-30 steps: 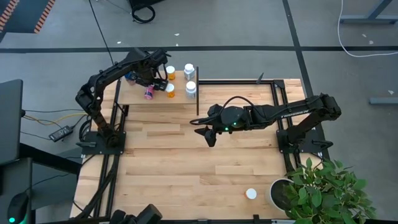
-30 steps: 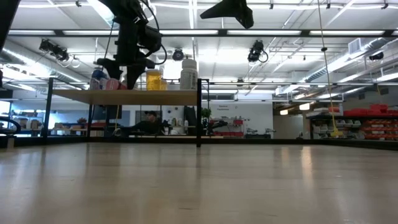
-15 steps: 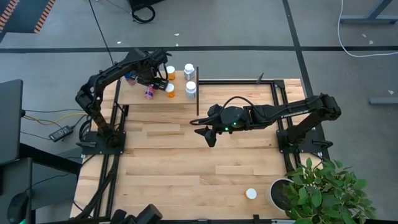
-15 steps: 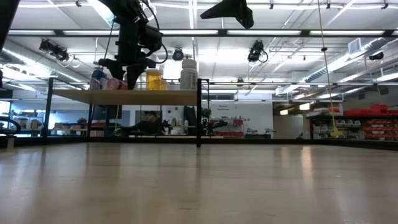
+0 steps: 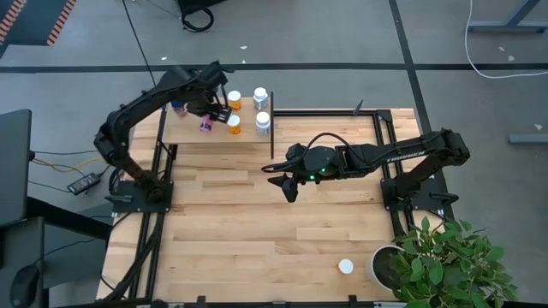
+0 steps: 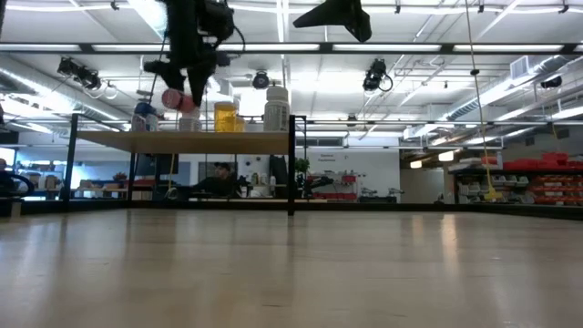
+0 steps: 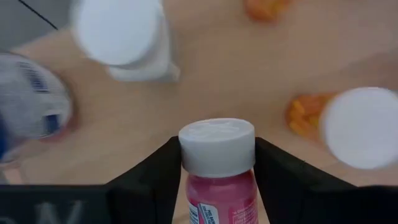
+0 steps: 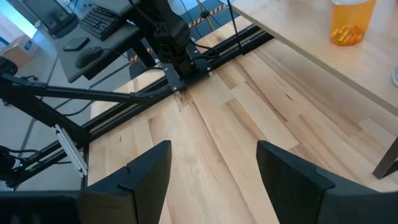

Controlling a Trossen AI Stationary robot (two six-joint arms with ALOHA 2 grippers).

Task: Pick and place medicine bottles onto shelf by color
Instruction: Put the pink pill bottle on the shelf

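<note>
My left gripper (image 5: 208,118) hangs over the light-wood shelf (image 5: 193,135), shut on a pink medicine bottle (image 7: 217,163) with a white cap. In the low view the bottle (image 6: 173,98) is above the shelf board (image 6: 182,141). Standing on the shelf are two orange bottles (image 5: 234,100) (image 5: 233,125), three white ones (image 5: 260,97) (image 5: 263,122) and a blue one (image 5: 178,108). My right gripper (image 5: 288,186) hovers open above the middle of the table, holding nothing. My left gripper pinches the pink bottle between its two fingers (image 7: 154,180), on opposite sides of the body just under the cap (image 7: 219,186). The fingers come steeply from above and cross the bottle, which lies roughly level between them. The bottle is clear of the shelf.
A flat white disc lies on the table near its front right corner, beside a potted plant (image 5: 445,257). The black shelf post (image 5: 272,128) rises at the shelf's right end. Bare plank tabletop (image 5: 231,239) lies between the arms.
My left gripper has risen from the shelf with the pink bottle. The bottle lay low on the shelf board a second ago and now hangs above it, clear of the other bottles. The right arm has kept still.
</note>
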